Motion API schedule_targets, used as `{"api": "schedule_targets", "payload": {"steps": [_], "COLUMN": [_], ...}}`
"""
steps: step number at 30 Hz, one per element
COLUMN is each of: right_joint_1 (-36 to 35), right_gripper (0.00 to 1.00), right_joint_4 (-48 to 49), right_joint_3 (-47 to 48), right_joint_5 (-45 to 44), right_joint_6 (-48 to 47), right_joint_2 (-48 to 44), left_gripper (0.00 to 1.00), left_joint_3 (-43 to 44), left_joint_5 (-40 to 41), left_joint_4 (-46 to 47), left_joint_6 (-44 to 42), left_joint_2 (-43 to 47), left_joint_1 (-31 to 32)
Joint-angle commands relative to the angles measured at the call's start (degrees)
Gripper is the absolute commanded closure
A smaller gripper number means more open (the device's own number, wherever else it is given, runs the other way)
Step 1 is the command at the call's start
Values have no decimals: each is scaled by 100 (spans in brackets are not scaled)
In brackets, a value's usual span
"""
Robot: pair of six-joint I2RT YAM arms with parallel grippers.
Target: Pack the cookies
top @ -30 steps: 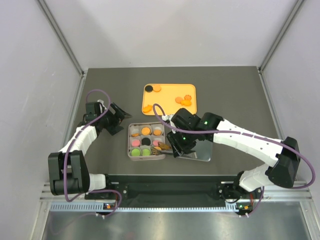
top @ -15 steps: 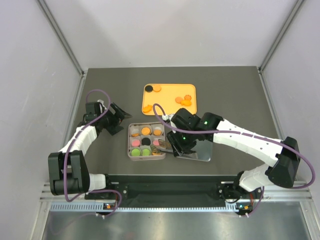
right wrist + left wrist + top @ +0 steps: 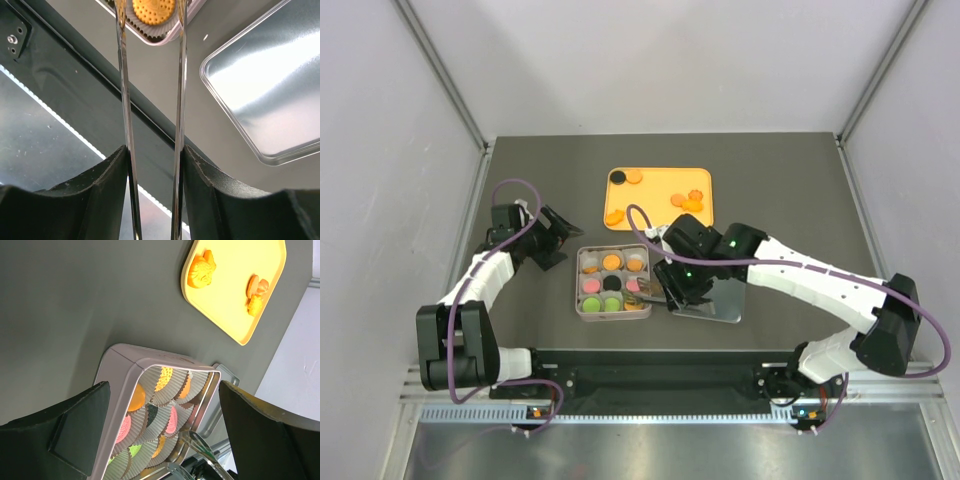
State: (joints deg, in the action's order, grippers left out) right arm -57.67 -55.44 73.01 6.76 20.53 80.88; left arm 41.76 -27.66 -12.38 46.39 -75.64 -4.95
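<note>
The square tin (image 3: pixel 578 300) holds white paper cups with orange, pink, green and black cookies (image 3: pixel 611 282). More orange cookies and one black cookie (image 3: pixel 617 179) lie on the orange tray (image 3: pixel 658 172). My right gripper (image 3: pixel 672 288) is shut on metal tongs (image 3: pixel 124 100). The tong tips straddle a golden-brown cookie (image 3: pixel 153 11) lying in a cup at the tin's near right corner; I cannot tell whether they pinch it. My left gripper (image 3: pixel 558 238) is open and empty, left of the tin, which also shows in the left wrist view (image 3: pixel 117 375).
The tin's shiny lid (image 3: pixel 720 305) lies flat just right of the tin, under my right wrist. The tray sits behind the tin. Grey walls enclose the table on three sides. The black arm-mount rail (image 3: pixel 75 65) runs along the near edge.
My right gripper with the tongs has shifted slightly over the tin's right column. The left arm has not moved.
</note>
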Motion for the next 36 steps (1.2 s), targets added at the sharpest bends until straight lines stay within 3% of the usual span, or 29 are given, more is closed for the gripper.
{"api": "schedule_targets", "payload": {"steps": [1, 7, 11, 16, 23, 28, 36], "right_joint_1": [177, 686, 1641, 2890, 4148, 4957, 5450], "right_gripper": [55, 55, 55, 55, 55, 54, 54], "right_joint_4": [33, -72, -107, 533, 1588, 2414, 3109], "right_joint_3": [406, 653, 767, 767, 741, 618, 451], "right_joint_5": [0, 114, 97, -192, -1782, -1863, -1819], "right_joint_6": [-120, -339, -576, -647, -674, -595, -489], "right_joint_2": [-90, -266, -415, -319, 454, 1217, 2054], "left_gripper": [5, 5, 5, 6, 6, 6, 6], "left_joint_3": [-19, -10, -1, 8, -19, 52, -18], "left_joint_5": [-82, -38, -29, -55, -160, -319, -319], "left_joint_4": [280, 263, 254, 236, 219, 175, 201], "left_joint_6": [-25, -34, -25, -7, 1, 28, 63], "left_joint_2": [14, 5, 5, -4, 110, 154, 242], "left_joint_1": [-50, -50, -41, -50, -41, -15, 64]}}
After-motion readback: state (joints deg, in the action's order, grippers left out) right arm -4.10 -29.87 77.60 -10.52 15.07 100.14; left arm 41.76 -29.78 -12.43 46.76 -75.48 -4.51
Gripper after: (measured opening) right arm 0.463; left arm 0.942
